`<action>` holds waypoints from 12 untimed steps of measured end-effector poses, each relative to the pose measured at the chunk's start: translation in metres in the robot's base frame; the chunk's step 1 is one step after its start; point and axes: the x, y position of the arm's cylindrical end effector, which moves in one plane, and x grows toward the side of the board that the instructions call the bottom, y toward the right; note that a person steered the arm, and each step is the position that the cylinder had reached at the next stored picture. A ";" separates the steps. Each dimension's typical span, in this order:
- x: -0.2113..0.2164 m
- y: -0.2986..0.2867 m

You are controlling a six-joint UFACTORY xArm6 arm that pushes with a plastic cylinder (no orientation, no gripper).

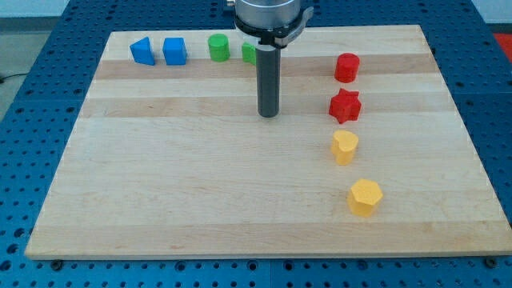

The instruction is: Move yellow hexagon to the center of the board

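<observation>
The yellow hexagon (365, 197) lies on the wooden board (200, 184) at the view's lower right. My tip (268, 114) rests on the board in the upper middle, well up and to the left of the hexagon, touching no block. A yellow heart-shaped block (345, 147) sits just above the hexagon.
A red star (345, 106) and a red cylinder (346, 67) stand above the yellow heart on the right. Along the top edge are a blue triangular block (142, 50), a blue cube (174, 51), a green cylinder (218, 47) and a green block (249, 53) partly hidden behind the rod.
</observation>
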 end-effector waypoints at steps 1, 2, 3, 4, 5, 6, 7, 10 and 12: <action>0.028 0.000; 0.077 0.015; 0.118 0.034; 0.173 0.049; 0.211 0.057; 0.218 0.062; 0.215 0.137; 0.197 0.150; 0.141 0.116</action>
